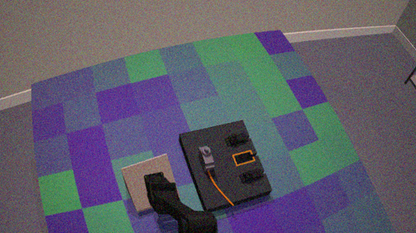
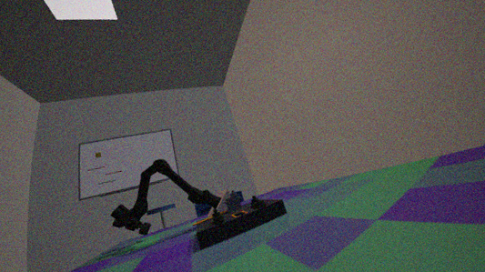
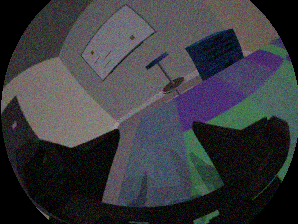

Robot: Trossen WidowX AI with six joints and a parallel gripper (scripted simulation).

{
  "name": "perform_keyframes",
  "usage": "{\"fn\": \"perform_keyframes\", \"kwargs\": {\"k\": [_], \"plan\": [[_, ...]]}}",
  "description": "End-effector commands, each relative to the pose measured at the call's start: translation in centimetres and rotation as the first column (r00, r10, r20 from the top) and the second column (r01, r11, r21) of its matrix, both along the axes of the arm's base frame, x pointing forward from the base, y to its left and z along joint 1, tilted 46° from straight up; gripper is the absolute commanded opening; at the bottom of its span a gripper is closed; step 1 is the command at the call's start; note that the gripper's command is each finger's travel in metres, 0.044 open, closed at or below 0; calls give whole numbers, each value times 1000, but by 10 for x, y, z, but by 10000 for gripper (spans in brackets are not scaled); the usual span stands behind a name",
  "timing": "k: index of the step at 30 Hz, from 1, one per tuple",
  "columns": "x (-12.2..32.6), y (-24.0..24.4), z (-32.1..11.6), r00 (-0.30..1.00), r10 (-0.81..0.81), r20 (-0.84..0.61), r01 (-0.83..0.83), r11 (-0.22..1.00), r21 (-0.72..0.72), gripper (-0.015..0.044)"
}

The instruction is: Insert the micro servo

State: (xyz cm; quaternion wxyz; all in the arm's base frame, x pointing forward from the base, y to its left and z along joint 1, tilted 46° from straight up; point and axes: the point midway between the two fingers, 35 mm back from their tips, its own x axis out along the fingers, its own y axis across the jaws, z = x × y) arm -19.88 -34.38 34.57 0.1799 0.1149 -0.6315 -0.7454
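The loose micro servo (image 1: 206, 158) is grey and sits on the left part of the black deck (image 1: 226, 136) (image 2: 254, 222), its round shaft boss showing on top. Its orange cable (image 1: 220, 190) (image 2: 202, 221) runs across the deck to the near edge. The marked pocket's orange outline (image 1: 245, 163) is near the deck's far right edge and surrounds a dark, empty opening. My gripper (image 2: 131, 222) (image 3: 156, 129) is open and empty, raised well away from the deck and servo. It is outside the top view. The servo is not visible in the wrist view.
Two dark servo-like parts (image 1: 237, 139) (image 1: 250, 176) stand on the deck on either side of the pocket. A beige board (image 1: 135, 178) lies left of the deck, partly under the arm (image 1: 197, 223) (image 2: 141, 191). A blue chair back and a whiteboard (image 2: 127, 163) (image 3: 117, 42) are beyond.
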Motion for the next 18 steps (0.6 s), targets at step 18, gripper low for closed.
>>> {"fn": "perform_keyframes", "kwargs": {"k": [18], "plan": [[202,-50,28,784,620,-33,-618,784,65,440]]}}
